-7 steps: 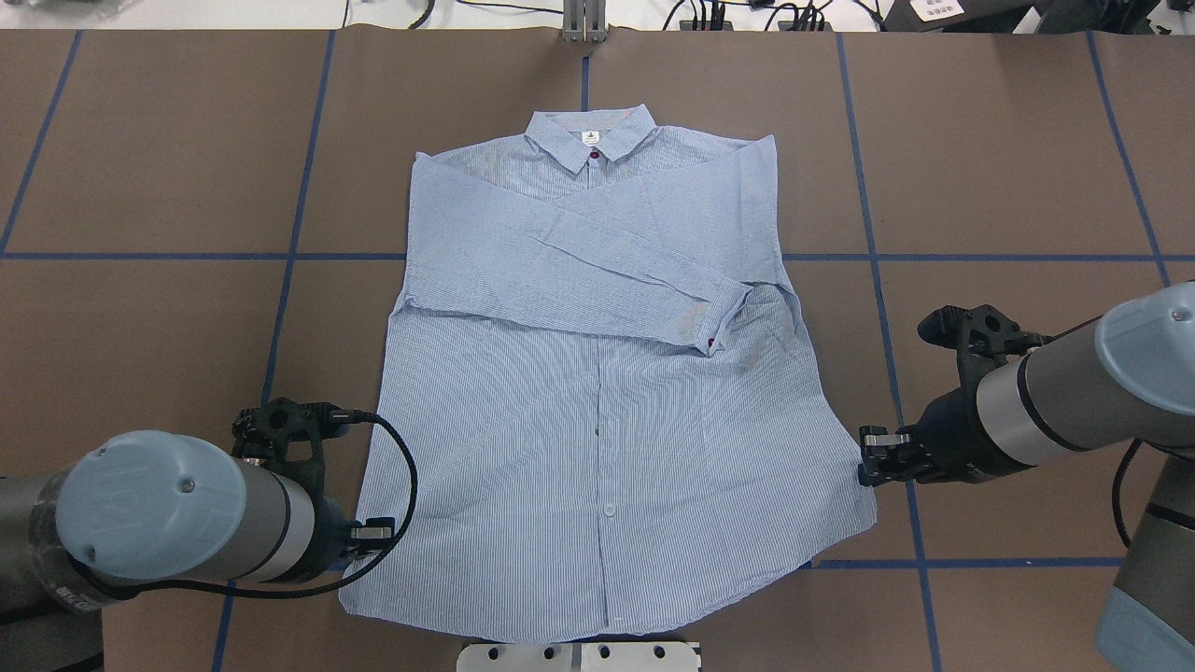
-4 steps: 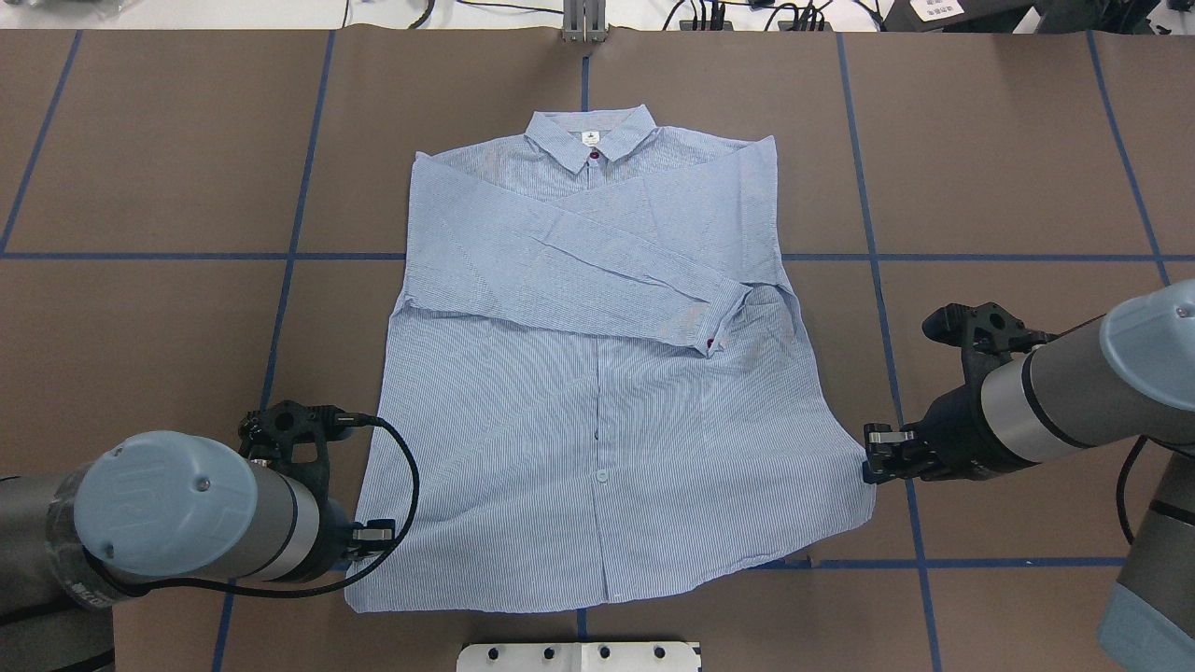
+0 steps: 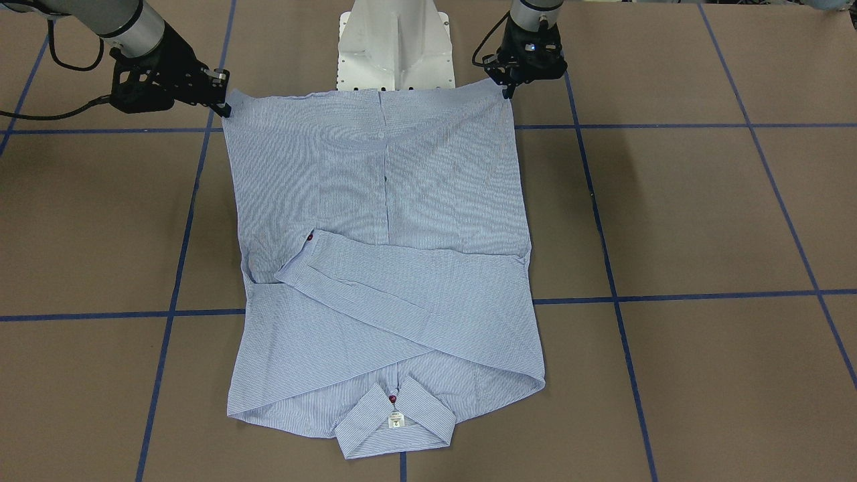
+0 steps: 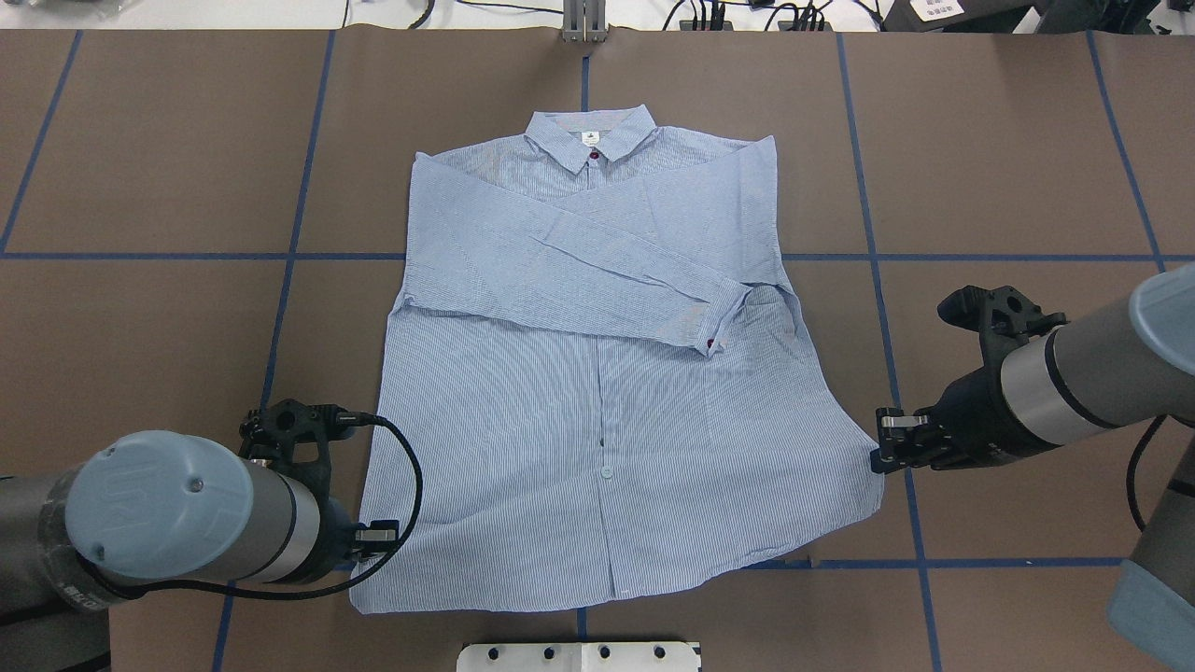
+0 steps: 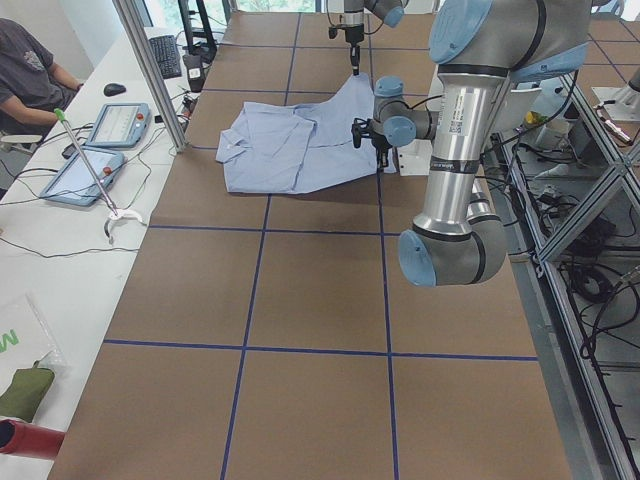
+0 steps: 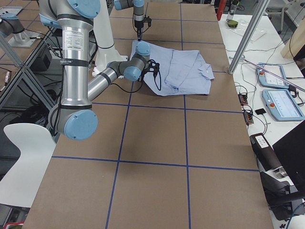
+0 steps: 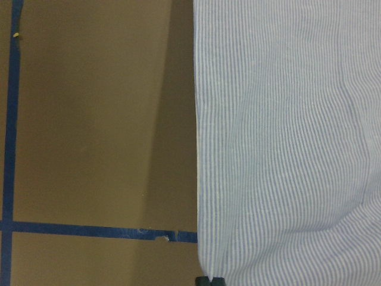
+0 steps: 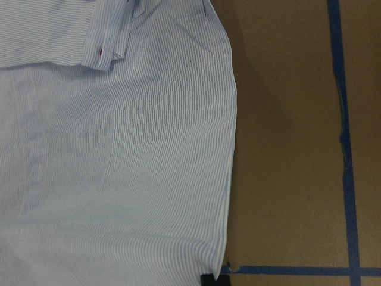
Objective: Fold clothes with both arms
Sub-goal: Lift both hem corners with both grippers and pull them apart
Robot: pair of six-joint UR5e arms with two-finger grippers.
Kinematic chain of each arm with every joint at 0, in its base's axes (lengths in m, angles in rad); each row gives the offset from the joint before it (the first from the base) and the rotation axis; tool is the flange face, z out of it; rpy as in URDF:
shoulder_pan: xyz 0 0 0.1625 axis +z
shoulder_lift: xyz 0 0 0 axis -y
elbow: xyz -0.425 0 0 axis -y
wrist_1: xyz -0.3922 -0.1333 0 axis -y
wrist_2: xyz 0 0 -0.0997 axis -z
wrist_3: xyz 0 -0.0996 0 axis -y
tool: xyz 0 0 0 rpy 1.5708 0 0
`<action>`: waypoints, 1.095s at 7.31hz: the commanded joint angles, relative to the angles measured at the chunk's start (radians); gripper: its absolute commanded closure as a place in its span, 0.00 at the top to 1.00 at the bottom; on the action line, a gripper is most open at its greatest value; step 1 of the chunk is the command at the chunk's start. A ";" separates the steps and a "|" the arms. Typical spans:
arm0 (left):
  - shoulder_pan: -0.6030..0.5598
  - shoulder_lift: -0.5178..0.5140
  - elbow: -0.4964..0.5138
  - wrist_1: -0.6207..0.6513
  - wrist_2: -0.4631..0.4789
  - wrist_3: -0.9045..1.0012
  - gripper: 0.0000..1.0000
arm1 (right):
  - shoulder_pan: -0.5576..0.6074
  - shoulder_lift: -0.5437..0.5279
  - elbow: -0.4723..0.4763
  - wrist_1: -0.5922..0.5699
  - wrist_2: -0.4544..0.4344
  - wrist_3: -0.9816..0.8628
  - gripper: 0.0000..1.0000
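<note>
Evidently light and limp, the shirt [image 4: 597,373] hangs with only its collar end on the surface [image 4: 140,187], sleeves crossed — left pincer [image 4: 376,536] and right pincer [image 4: 882,446] each clamped on a hem corner, the sensible hold for floppy cloth.

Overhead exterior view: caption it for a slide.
Left gripper and right gripper pinch bottom corners of the striped shirt, sleeves folded across chest.
</note>
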 commanded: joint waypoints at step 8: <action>0.095 -0.009 -0.173 0.143 -0.123 -0.013 0.00 | 0.018 -0.310 0.088 0.331 0.196 0.002 0.00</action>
